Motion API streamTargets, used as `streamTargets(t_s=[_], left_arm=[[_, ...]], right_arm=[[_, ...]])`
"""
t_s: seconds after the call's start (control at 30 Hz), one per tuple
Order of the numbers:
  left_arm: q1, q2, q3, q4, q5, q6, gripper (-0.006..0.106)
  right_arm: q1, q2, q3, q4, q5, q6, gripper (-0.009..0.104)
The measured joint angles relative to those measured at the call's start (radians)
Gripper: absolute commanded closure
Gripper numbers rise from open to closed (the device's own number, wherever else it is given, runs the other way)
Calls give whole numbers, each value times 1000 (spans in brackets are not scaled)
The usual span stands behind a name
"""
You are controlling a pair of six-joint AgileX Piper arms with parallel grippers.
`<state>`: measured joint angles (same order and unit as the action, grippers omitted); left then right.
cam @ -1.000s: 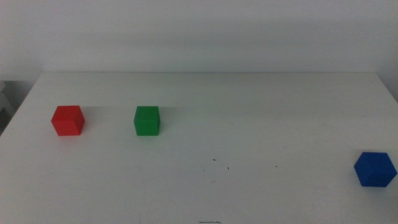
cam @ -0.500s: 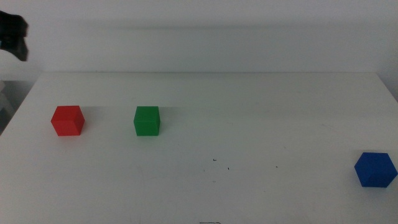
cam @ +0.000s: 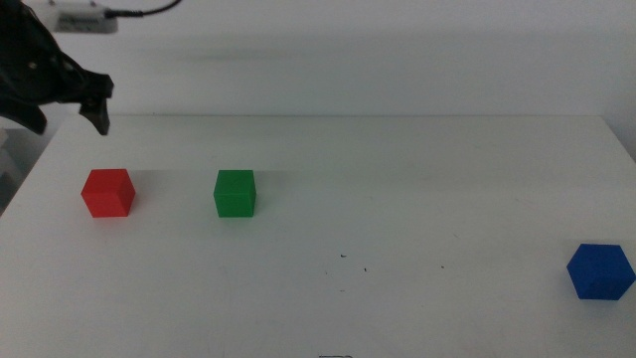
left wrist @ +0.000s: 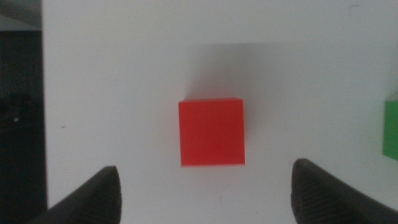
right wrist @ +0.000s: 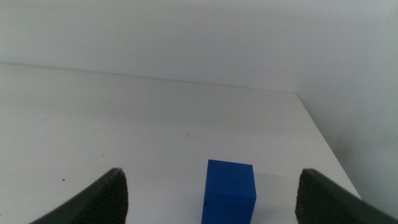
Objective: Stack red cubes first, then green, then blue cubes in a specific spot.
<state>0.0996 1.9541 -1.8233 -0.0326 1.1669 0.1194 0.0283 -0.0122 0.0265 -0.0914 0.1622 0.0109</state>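
The red cube (cam: pixel 107 192) sits at the table's left, with the green cube (cam: pixel 235 192) a short way to its right. Far right, near the front, lies the blue cube (cam: pixel 600 270). My left gripper (cam: pixel 65 121) hangs open above and just behind the red cube. In the left wrist view the red cube (left wrist: pixel 211 132) lies centred between the wide-open jaws of the left gripper (left wrist: pixel 211 205), well below them. The right gripper (right wrist: pixel 214 205) is open behind the blue cube (right wrist: pixel 230 190) and is out of the middle view. The spot (cam: pixel 348 261) is bare white tabletop with tiny specks.
The table's left edge (left wrist: pixel 43 112) runs close to the red cube, with dark floor beyond it. A sliver of the green cube (left wrist: pixel 392 127) shows in the left wrist view. A white wall stands behind the table (cam: pixel 397 149).
The left arm has come into the middle view from the upper left and moved right and down toward the red cube. No cube has moved.
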Motion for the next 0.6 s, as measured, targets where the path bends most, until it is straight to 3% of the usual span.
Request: streamTargets(t_s=[0.6], left_arm=[[0, 234, -35, -64, -20, 65, 7]], right_arm=[[0, 0, 0, 0, 0, 0, 1]])
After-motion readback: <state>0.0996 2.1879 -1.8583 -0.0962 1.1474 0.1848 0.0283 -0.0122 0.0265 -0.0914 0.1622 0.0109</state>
